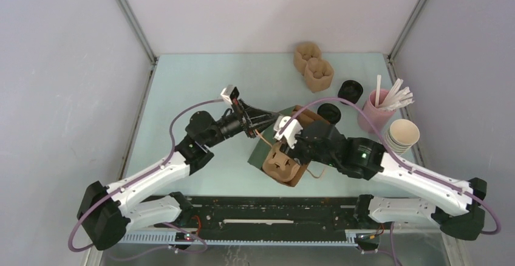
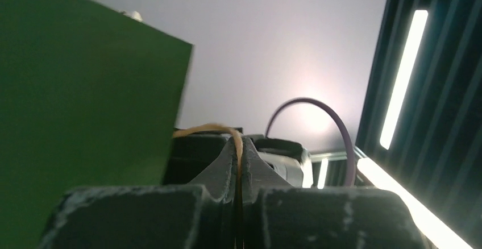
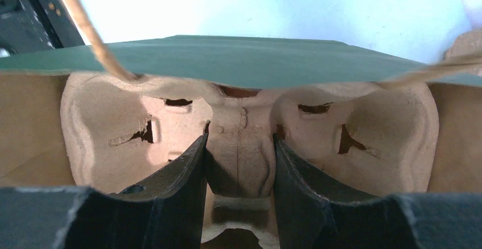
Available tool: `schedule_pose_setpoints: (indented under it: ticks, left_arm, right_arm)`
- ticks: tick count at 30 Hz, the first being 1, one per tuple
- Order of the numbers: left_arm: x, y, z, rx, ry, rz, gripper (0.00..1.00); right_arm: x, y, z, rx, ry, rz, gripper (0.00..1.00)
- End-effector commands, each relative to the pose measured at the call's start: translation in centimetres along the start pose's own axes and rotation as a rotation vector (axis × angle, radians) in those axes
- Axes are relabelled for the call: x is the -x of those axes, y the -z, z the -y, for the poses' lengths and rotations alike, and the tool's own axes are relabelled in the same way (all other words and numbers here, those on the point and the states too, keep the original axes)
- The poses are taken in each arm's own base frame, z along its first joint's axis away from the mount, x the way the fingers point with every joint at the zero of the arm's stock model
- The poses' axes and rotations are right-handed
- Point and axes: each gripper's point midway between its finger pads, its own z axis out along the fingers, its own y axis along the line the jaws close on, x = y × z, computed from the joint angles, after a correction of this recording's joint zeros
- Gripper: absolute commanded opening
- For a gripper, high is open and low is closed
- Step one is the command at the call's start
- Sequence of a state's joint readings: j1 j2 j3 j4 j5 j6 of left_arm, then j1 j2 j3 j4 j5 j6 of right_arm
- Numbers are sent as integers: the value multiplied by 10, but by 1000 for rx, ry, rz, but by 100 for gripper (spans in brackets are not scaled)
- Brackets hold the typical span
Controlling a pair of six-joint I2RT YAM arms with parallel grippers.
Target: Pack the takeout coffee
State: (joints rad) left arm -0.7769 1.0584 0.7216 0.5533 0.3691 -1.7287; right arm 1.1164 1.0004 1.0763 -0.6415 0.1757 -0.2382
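Observation:
The takeout coffee (image 1: 350,90), a cup with a black lid, stands behind and to the right of the bag. A second black-lidded cup (image 1: 330,113) sits by the bag's rim. The green paper bag (image 1: 260,155) stands open at mid-table, its brown inside showing. My left gripper (image 1: 262,122) is shut on the bag's tan string handle (image 2: 211,128), which runs down between the fingers. My right gripper (image 3: 240,141) is shut on the middle ridge of a brown pulp cup carrier (image 3: 239,146). It holds the carrier (image 1: 280,164) inside the bag's mouth, under the green edge (image 3: 227,61).
Stacked pulp carriers (image 1: 313,65) stand at the back. At the right stand a pink cup of white straws (image 1: 373,115) and a nested stack of lidless paper cups (image 1: 402,135). Metal frame posts rise at the table's back corners.

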Motion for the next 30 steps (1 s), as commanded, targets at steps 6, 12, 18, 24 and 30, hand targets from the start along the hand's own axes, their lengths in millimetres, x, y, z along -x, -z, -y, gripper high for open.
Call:
schedule_pose_setpoints:
  ticks: [6,12,18,24,30]
  left_arm:
    - [42,28,-19,37,-52,149,0]
    - [55,31,-19,54,-90,171,2]
    - [76,34,-20,104,-149,213,4]
    - [89,36,-15,201,-325,226,26]
    - [98,50,-9,276,-465,281,56]
  right_arm:
    - [4,-35,-8,82,171,-96,52]
    - [10,-51,10,48,114,-96,53]
    - [19,-65,13,95,135,-72,56]
    - [16,-73,19,115,99,-159,56]
    - [10,-83,14,117,9,-199,57]
